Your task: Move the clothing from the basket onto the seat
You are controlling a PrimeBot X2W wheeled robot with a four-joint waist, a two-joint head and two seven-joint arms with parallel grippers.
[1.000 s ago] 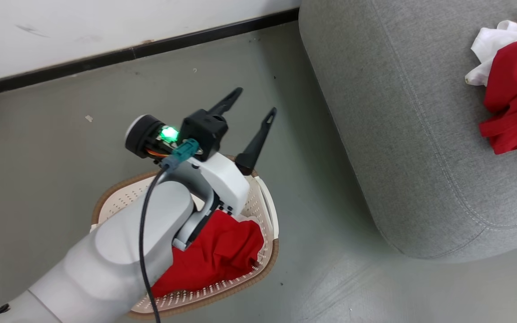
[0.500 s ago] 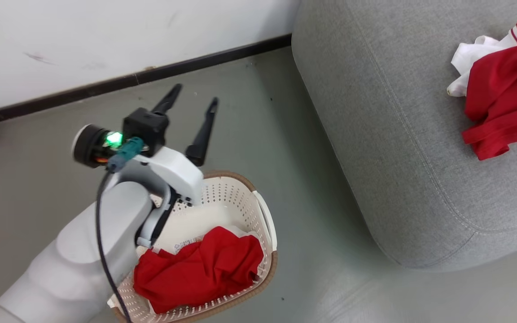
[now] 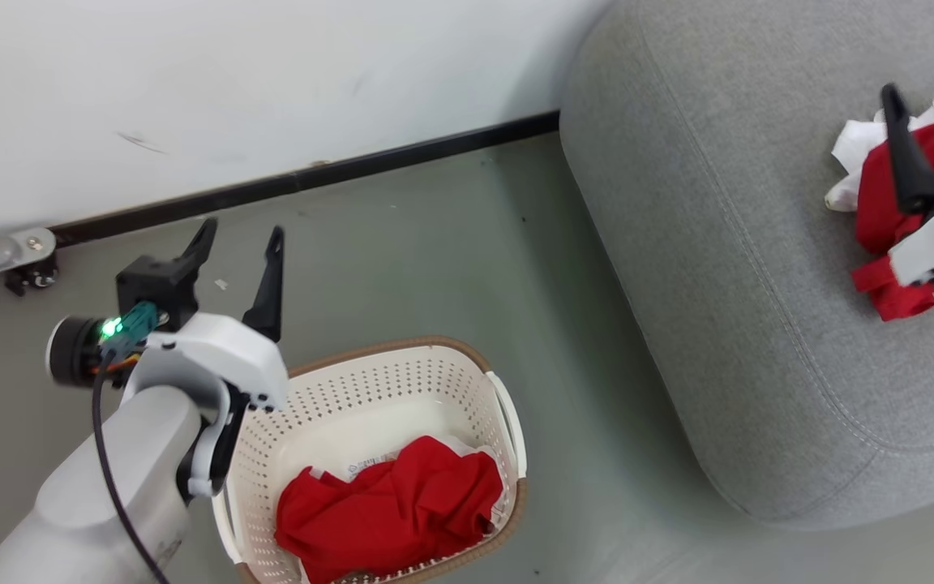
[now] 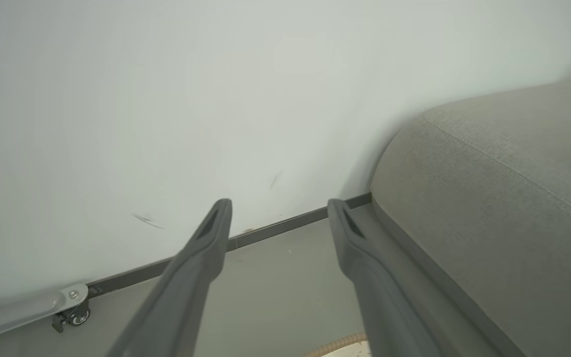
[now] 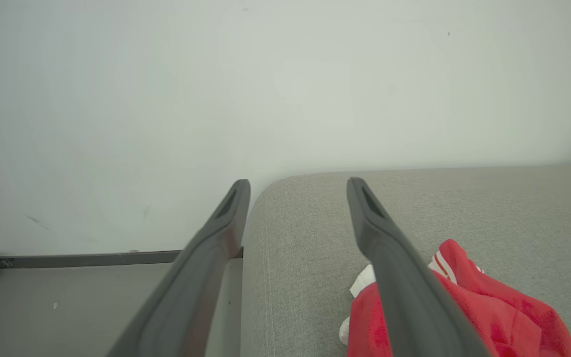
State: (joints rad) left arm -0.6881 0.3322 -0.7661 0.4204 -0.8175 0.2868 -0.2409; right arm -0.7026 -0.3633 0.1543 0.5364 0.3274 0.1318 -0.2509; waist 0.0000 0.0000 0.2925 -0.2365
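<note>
Red clothing [image 3: 390,511], cream perforated basket [image 3: 353,389], grey seat [image 3: 718,284]

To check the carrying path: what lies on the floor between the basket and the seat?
Nothing. In the head view, the stretch of grey floor between the basket and the seat is bare.

A home-like living-room corner: a grey upholstered seat [image 3: 759,284] at 3 o'clock, a laundry basket [image 3: 370,389] of red clothing [image 3: 390,511] at 6 o'clock on smooth grey floor [image 3: 434,268], and a bare white wall [image 3: 272,81] with black skirting [image 3: 313,174] at 11 o'clock.
</note>
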